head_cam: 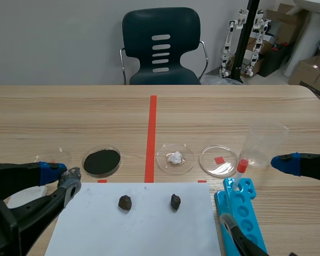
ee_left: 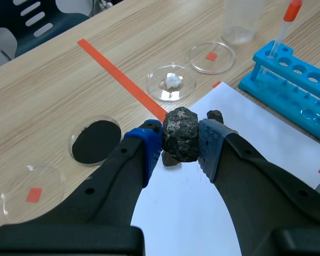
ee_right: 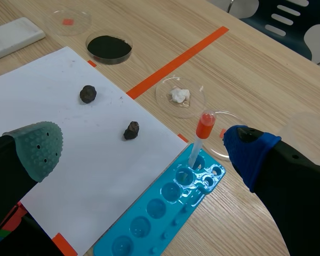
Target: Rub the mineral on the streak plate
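The left gripper is clamped on a dark, speckled mineral, which sits pressed between its two blue pads and is held off the table over the far left corner of the white paper sheet. The white streak plate lies flat on the table to the left of that gripper and a little nearer, beside the paper's left edge and partly hidden by the left arm; the held mineral is apart from it. Two more dark mineral lumps, the left lump and the right lump, rest on the paper. Beyond the paper stands a row of petri dishes, one with black powder. The right gripper hangs with fingers wide apart and holds nothing, above the blue tube rack at the near right.
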